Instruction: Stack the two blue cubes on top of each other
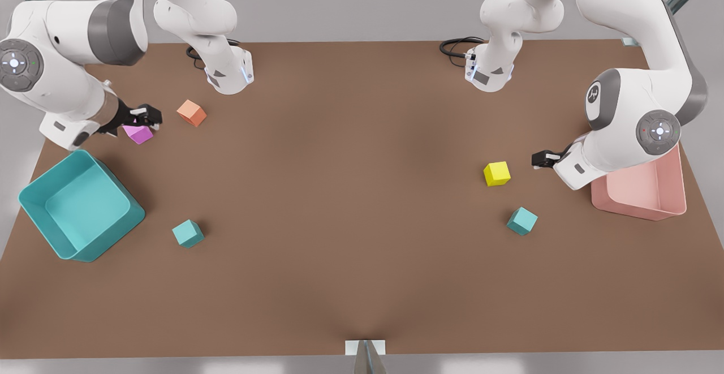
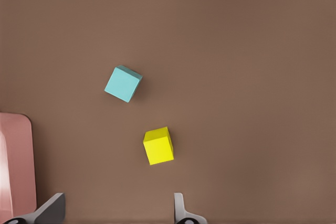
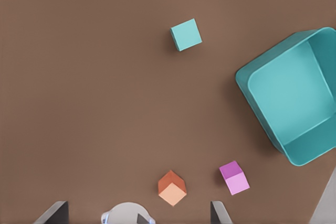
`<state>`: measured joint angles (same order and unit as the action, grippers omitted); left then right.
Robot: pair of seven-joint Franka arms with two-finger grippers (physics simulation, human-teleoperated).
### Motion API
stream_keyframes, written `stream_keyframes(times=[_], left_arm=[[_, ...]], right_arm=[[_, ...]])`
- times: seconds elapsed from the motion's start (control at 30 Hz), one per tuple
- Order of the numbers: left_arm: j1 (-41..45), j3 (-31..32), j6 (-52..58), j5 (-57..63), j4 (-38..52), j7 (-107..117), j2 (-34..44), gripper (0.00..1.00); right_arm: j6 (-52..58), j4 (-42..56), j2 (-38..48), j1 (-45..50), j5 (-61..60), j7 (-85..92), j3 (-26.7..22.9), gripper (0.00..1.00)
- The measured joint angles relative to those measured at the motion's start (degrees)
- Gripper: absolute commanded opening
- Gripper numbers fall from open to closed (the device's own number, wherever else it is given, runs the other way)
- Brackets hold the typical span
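My left hand (image 1: 540, 159) hangs over the bench (image 1: 350, 193) just beside the pink bin (image 1: 650, 193), on the side of it that faces the yellow cube (image 1: 496, 173). Its fingers (image 2: 51, 209) stand wide apart and hold nothing. The yellow cube lies near the hand, a short way out from the pink bin. One blue cube (image 1: 521, 220) sits on the bench a little past the yellow cube, apart from it and also near the pink bin, tilted off square with the bench edge.

My right hand (image 1: 148, 117) hovers at the far side of the bench from the pink bin, right over the purple cube (image 1: 138, 133). Its fingers (image 3: 52, 212) are spread wide and grip nothing. The orange cube (image 1: 192, 112) lies just beside the purple cube, not touching it. The teal bin (image 1: 34, 204) stands near the purple cube, open side up, set at an angle to the bench edge. The other blue cube (image 1: 188, 233) rests on the bench close to the teal bin, outside it, well apart from the first blue cube near the pink bin.
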<state>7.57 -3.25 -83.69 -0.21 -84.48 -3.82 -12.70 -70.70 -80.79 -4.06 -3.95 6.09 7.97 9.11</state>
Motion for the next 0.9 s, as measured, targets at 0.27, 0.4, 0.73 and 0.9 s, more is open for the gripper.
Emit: stream_keyframes(times=[0.27, 0.4, 0.73, 0.9], left_arm=[[-0.14, 0.00, -0.22, 0.15, 0.08, -0.13, -0.49, 1.00], [-0.21, 0.00, -0.53, 0.20, 0.08, -0.13, -1.33, 1.00], [-0.02, 0.00, -1.32, 0.08, 0.08, -0.13, -1.86, 1.00], [-0.22, 0.00, -1.42, 0.14, 0.08, -0.13, -1.86, 1.00]], right_arm=[[-4.81, 2.52, -22.70, 0.84, 3.84, -2.40, -0.07, 1.00], [-9.34, 1.91, -28.75, -4.17, 0.50, -6.64, -0.21, 1.00], [-27.80, -9.76, -27.16, -7.62, -3.23, -19.12, -1.01, 1.00], [-42.42, -17.06, -24.66, -8.26, -4.76, -27.73, -1.03, 1.00]])
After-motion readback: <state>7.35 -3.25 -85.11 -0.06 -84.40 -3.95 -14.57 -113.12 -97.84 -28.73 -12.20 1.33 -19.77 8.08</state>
